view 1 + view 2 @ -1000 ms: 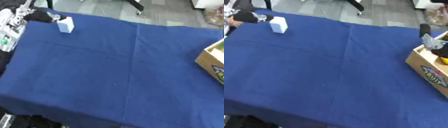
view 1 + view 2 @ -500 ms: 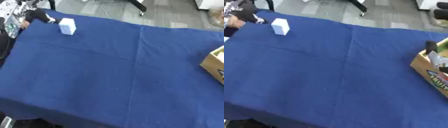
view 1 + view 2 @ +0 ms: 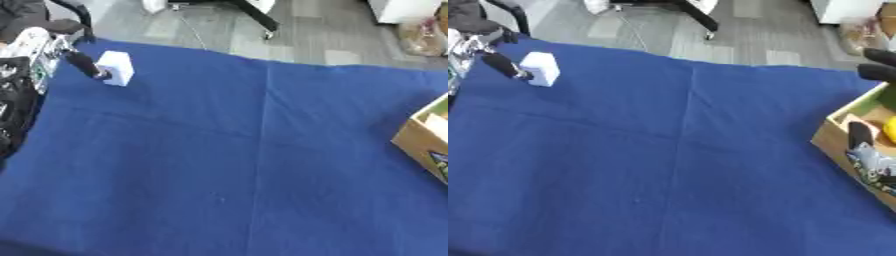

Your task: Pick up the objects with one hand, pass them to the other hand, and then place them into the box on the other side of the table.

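While the small white box-shaped block stood on the blue cloth-covered worktop near its far left corner, the robot's left hand reached in from the left side. One dark finger was stretched out straight, and its tip touched the left side of the white block. The other fingers could not be made out well, but nothing was curled round the block, so the hand looked open. The block stood upright on the cloth. The brown cardboard box sat at the right edge of the worktop, well apart from the block. Inside it lay something yellow and a pale thing. The robot's right hand showed as a dark shape at the right edge, just above the far side of the box. I could not tell if its fingers were open or closed. The floor behind the worktop was grey.
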`<action>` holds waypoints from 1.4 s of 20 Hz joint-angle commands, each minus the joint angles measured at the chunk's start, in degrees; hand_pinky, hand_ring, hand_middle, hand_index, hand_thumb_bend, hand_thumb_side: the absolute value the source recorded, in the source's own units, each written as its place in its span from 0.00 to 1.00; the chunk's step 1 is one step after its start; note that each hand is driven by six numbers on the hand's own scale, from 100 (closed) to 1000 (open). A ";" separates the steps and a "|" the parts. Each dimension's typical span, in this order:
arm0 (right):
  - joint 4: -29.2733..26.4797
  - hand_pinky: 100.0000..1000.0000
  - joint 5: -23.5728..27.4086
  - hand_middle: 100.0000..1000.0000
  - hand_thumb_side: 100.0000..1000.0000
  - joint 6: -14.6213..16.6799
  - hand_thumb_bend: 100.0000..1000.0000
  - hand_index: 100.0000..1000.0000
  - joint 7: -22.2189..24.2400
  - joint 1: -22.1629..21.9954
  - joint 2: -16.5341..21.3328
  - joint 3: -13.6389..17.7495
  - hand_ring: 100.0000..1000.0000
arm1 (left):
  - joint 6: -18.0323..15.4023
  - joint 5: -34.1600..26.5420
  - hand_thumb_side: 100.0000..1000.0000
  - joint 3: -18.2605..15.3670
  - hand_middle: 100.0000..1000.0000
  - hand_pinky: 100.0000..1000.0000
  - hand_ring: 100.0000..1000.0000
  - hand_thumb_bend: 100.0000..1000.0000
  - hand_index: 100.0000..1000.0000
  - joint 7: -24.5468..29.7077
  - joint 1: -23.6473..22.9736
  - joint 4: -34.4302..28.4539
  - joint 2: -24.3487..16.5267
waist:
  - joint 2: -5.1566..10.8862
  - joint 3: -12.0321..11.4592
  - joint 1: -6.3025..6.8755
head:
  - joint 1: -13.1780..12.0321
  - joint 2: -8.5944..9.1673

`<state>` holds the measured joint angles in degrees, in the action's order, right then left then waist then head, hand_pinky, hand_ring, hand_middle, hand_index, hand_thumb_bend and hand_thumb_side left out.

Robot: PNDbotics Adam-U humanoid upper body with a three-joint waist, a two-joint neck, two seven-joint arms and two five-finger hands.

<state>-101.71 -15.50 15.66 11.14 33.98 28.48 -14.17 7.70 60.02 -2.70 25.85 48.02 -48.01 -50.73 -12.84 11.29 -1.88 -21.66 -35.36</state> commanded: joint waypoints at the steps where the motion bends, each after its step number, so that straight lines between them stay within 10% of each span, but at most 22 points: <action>1: -0.78 1.00 0.50 1.00 0.25 0.11 0.00 0.93 0.24 0.88 0.40 0.27 0.92 | 0.40 2.04 0.26 -0.80 0.79 0.80 0.78 0.46 0.85 2.12 2.02 1.26 -1.05 | -0.25 0.37 -0.46 | -0.33 1.33; 21: 0.63 1.00 0.52 1.00 0.28 0.32 0.00 0.92 0.35 1.15 -0.89 -0.04 0.92 | 5.56 14.78 0.27 -2.46 0.81 0.78 0.76 0.22 0.87 -0.50 3.57 4.49 0.32 | -2.66 2.53 -0.22 | -0.49 3.17; 28: 0.77 1.00 0.55 1.00 0.28 0.32 0.00 0.92 0.20 1.08 -0.96 0.06 0.92 | 6.05 14.33 0.33 -2.71 0.35 0.43 0.35 0.00 0.43 -12.98 2.82 4.66 1.85 | -2.81 2.47 -0.41 | -0.44 3.49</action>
<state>-100.63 -15.30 15.90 11.41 34.26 26.95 -14.52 13.60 74.35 -4.87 15.54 50.20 -42.95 -47.64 -15.73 13.72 -1.88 -22.12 -32.59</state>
